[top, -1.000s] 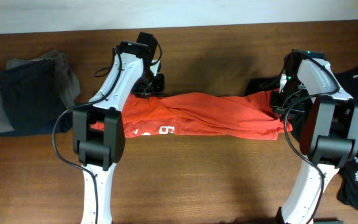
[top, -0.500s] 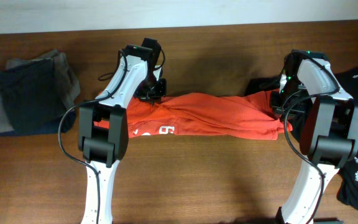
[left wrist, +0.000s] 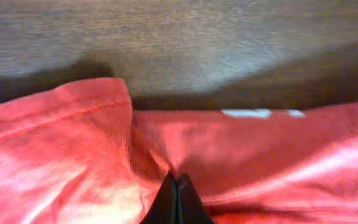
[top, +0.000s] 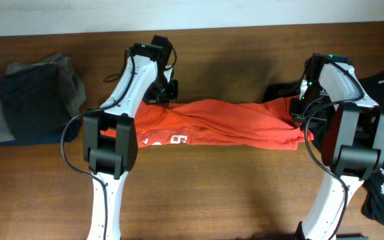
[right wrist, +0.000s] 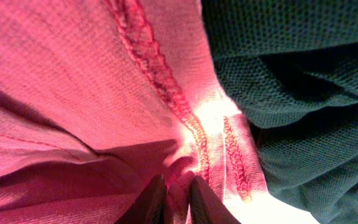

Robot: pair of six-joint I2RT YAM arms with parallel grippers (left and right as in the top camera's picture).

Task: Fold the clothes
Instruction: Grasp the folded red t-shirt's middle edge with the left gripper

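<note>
Across the middle of the bench [top: 232,193], nearer its far edge, an orange-red T-shirt [top: 225,123] lies stretched out in a long rumpled band, with white lettering showing near its left end. The left end effector [left wrist: 176,179] is closed tight, its tips pinching the cloth at the T-shirt's far edge, a short way in from its left end. The right end effector [right wrist: 178,186] grips the stitched hem at the T-shirt's right end, just beside a black shirt [right wrist: 303,93] at the bench's right edge. A pile of dark clothes [top: 32,100] sits by the left edge.
</note>
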